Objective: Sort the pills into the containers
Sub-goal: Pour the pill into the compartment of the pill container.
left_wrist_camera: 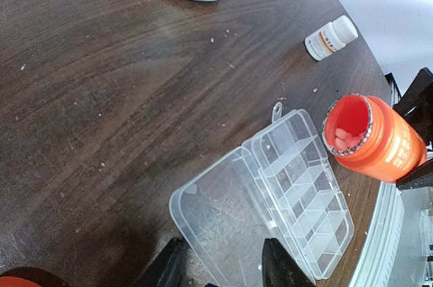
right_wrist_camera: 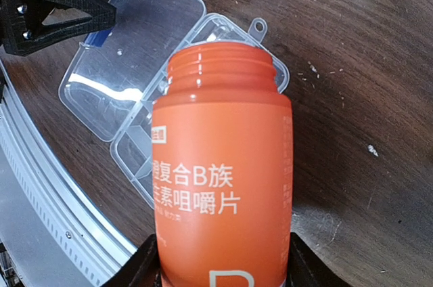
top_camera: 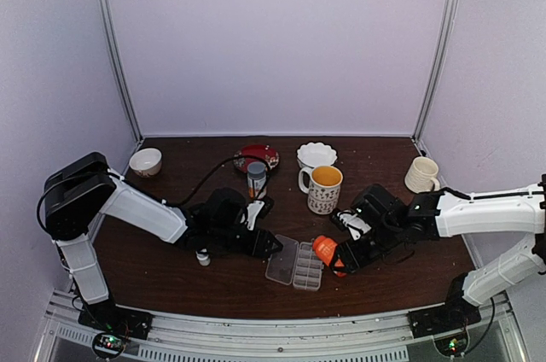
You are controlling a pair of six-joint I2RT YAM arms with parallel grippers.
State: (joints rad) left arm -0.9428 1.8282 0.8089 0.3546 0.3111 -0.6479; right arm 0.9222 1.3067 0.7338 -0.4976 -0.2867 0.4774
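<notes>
The clear pill box lies open on the table, its lid (left_wrist_camera: 223, 216) flat on the left and its containers (left_wrist_camera: 304, 192), two rows of small cells, on the right; no tablet shows in the cells. In the top view the box (top_camera: 295, 264) sits between the arms. My left gripper (left_wrist_camera: 223, 270) hovers over the lid's left edge with its jaws apart and nothing gripped. My right gripper (right_wrist_camera: 223, 260) is shut on an uncapped orange bottle (right_wrist_camera: 220, 165), tilted with its mouth over the box's right side. Pale pills (left_wrist_camera: 344, 139) show inside the orange bottle's mouth (left_wrist_camera: 348, 128).
A flowered mug (top_camera: 324, 187) stands behind the box. A small white bottle (left_wrist_camera: 330, 37) lies near the right arm. A grey-capped bottle (top_camera: 256, 178), a tiny bottle (top_camera: 203, 257), a red dish (top_camera: 258, 155), a white bowl (top_camera: 316, 154), a small bowl (top_camera: 146, 161) and a cream mug (top_camera: 421, 174) stand around.
</notes>
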